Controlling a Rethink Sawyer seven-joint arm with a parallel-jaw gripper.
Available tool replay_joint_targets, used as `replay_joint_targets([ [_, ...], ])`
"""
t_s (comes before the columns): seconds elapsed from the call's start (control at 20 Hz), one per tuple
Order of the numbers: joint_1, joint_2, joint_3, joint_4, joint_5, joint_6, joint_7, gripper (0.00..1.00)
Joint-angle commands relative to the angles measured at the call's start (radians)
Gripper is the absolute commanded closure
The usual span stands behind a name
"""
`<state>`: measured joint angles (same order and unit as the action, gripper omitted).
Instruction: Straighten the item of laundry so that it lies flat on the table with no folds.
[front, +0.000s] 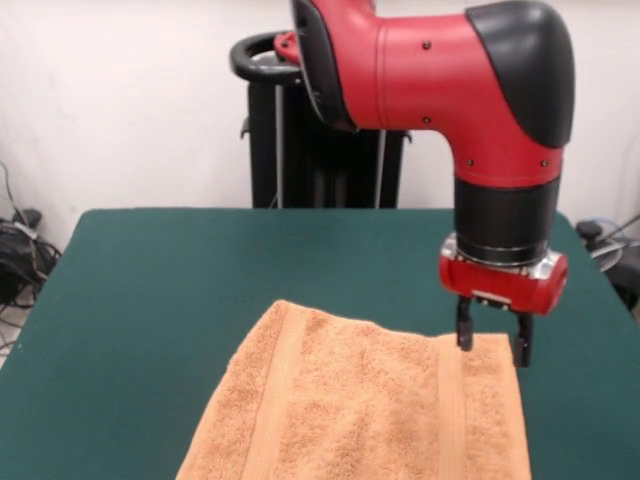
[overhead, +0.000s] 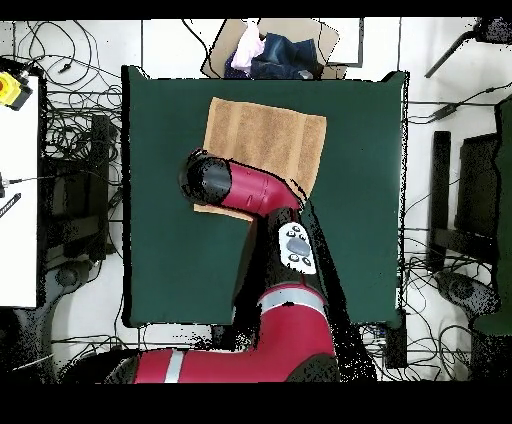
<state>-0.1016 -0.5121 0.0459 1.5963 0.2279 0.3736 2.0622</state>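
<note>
Towel (front: 360, 410) spread nearly flat on worktop (front: 150, 290), pincer (front: 493, 350) released, poised at its far corner, likely for flattening.

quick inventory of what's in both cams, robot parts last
towel: 1, orange-tan, spread on the table's camera-side half in the front view, flat bands near both ends.
table: 1, dark green, under the towel.
cardboard box: 1, brown, holding bundled cloth, beyond the table's far edge in the overhead view.
cables: many, black, on the floor beside the table.
arm: 1, red and black, over the table.
gripper: 1, black fingers, open, at the towel's far corner.
</note>
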Motion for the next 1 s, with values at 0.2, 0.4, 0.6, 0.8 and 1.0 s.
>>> replay_joint_targets([
  [0.2,-0.015,0.009,0.154,0.213,0.087,-0.130,0.230,0.00],
  [0.4,-0.050,0.017,0.182,0.245,0.077,-0.168,0.204,0.00],
  [0.6,-0.077,0.019,0.199,0.279,0.058,-0.197,0.193,0.00],
  [0.8,-0.100,0.031,0.211,0.302,0.039,-0.231,0.184,0.00],
  [1.0,-0.114,0.065,0.214,0.299,0.021,-0.262,0.166,0.00],
])
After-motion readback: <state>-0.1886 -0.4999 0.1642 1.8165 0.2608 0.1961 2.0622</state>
